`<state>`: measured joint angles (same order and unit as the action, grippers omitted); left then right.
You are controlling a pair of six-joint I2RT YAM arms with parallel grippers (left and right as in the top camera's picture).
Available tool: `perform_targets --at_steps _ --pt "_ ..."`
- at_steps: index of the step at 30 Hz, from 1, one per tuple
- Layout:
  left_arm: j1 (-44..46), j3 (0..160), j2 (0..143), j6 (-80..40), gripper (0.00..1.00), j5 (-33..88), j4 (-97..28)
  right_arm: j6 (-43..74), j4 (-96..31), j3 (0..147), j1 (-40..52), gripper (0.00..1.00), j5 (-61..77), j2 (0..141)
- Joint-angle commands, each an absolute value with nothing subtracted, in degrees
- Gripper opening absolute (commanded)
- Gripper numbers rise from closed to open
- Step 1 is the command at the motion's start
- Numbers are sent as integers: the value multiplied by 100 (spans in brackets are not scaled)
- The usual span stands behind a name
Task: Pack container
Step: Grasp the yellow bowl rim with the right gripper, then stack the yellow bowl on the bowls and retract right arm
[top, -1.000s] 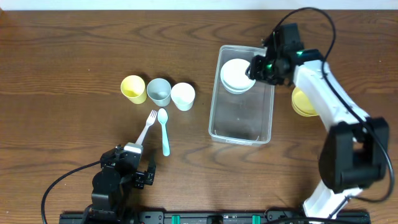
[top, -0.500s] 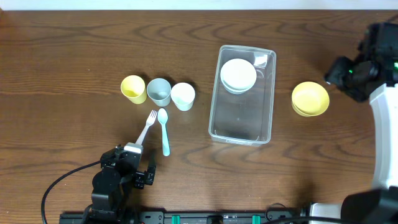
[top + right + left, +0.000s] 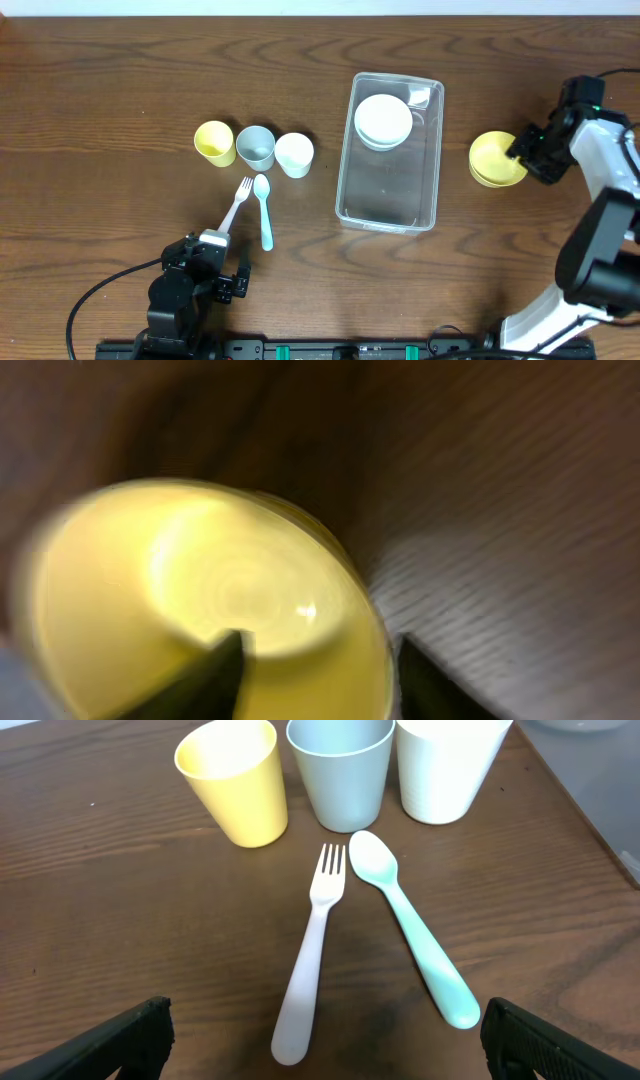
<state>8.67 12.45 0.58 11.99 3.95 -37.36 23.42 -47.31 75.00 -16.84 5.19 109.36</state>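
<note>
I had my right gripper (image 3: 320, 680) open and empty, with the rim of the yellow bowl (image 3: 200, 590) between its fingers, so that closing would, I judged, pinch it for the container (image 3: 388, 195).

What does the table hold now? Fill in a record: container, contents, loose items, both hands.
Container: clear rectangular plastic bin, table centre-right
Inside: stacked round white bowls, far end
Outside, right: round yellow bowl
Outside, left: yellow plastic cup, grey plastic cup, white plastic cup, pale plastic fork, teal plastic spoon
Right hand: open, fingers straddling yellow bowl's rim
Left hand: open, parked before the cutlery
</note>
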Motion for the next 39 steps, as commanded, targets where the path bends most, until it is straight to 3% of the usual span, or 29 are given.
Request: perform_targets --at_steps 1,6,14,21,27,39 --pt "832 1227 27 1170 98 410 -3721 2381 -4869 7472 -1643 14 714 11128" --pt "832 1227 27 1170 98 410 -3721 2484 -5172 7476 -1647 2 683 10840" --pt "832 1227 27 1170 98 410 -3721 2482 -5168 7588 -1374 1 786 8593" --pt "832 1227 27 1170 98 410 -3721 2397 -4906 7660 -67 1 913 7135" --pt "832 1227 27 1170 98 410 -3721 2486 -4733 7647 701 1 840 8003" --pt "832 1227 27 1170 98 410 -3721 2738 -3247 7647 913 1 1699 10276"
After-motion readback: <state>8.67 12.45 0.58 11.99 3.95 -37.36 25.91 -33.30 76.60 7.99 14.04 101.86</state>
